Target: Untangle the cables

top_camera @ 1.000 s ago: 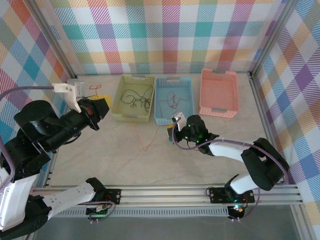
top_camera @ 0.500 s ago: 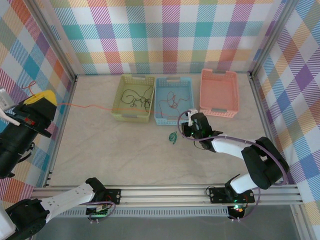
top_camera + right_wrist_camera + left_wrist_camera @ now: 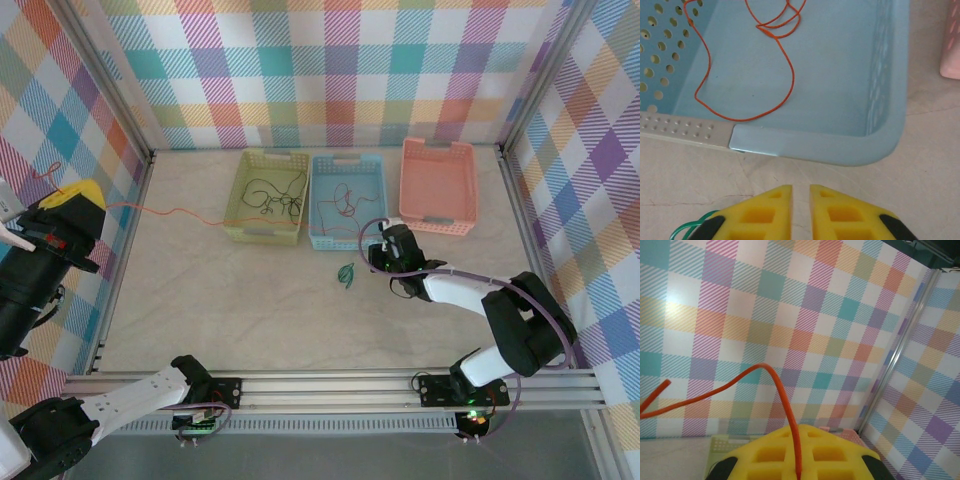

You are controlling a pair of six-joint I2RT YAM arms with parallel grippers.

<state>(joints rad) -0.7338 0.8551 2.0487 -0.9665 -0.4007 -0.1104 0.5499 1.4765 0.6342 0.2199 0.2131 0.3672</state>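
Since a second ago: left arm (image 3: 35,285) has swung off the table (image 3: 230,300) to the far left edge, against the checked wall (image 3: 330,80). It was already there half a second ago and has barely shifted since

Left gripper (image 3: 75,194) sits raised at that edge, pads (image 3: 770,455) pressed together on an orange cable (image 3: 165,211). In the left wrist view the cable rises from between the yellow pads and curls away left. It lay slack on the table a second ago; now it runs in a near-straight line from the gripper to the near left corner of the green basket (image 3: 240,228)

Right gripper (image 3: 383,247) has moved from over the green cable (image 3: 346,275) to just short of the blue basket's (image 3: 347,241) near rim. Pads a thin slit apart, nothing between them

Black cable (image 3: 272,196): loose tangle inside the green basket

Second orange cable (image 3: 340,203): open loops inside the blue basket

Green cable: small bundle lying free on the table, just left of the right gripper
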